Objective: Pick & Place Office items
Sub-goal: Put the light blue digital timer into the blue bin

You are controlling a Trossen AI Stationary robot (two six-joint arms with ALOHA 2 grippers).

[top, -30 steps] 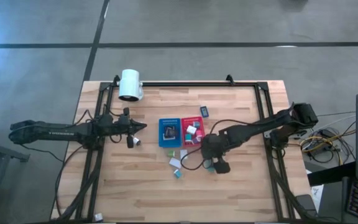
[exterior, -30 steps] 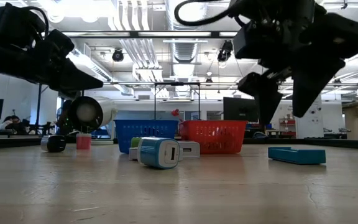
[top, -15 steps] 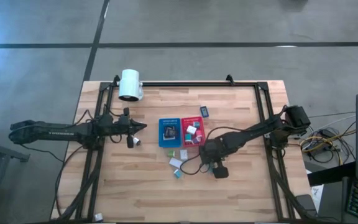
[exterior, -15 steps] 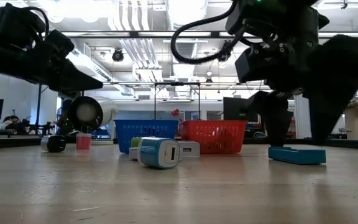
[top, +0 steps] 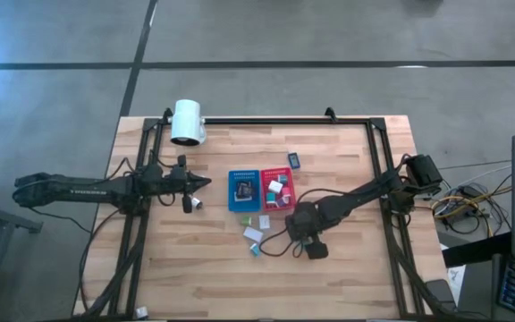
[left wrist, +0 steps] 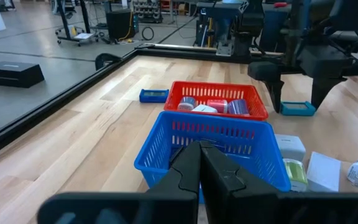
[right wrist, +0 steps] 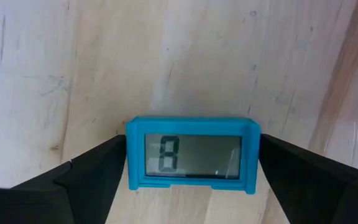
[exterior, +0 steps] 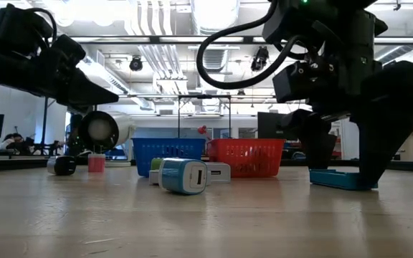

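Note:
A flat teal item with a grey display (right wrist: 191, 152) lies on the wood near the table's middle; the low view shows it as a teal slab (exterior: 343, 179). My right gripper (right wrist: 192, 180) points down over it, open, one finger close beside each short end, tips near the tabletop (exterior: 346, 172). Several more small office items lie loose (top: 254, 235) on the near side of the blue tray (top: 232, 190) and red tray (top: 289, 191); others sit inside the trays. My left gripper (left wrist: 201, 148) hovers shut, left of the blue tray (top: 206, 182).
A big white cylinder (top: 186, 122) lies at the far left corner. A dark blue item (top: 293, 160) sits beyond the red tray. A small white and black item (top: 191, 204) lies under the left gripper. Black frame rails (top: 266, 120) border the table. Bare wood spreads along the near edge.
My right gripper has come down from above the teal item and tipped steeper. Its open fingers now stand on either side of the item, close to the tabletop. The item has not moved.

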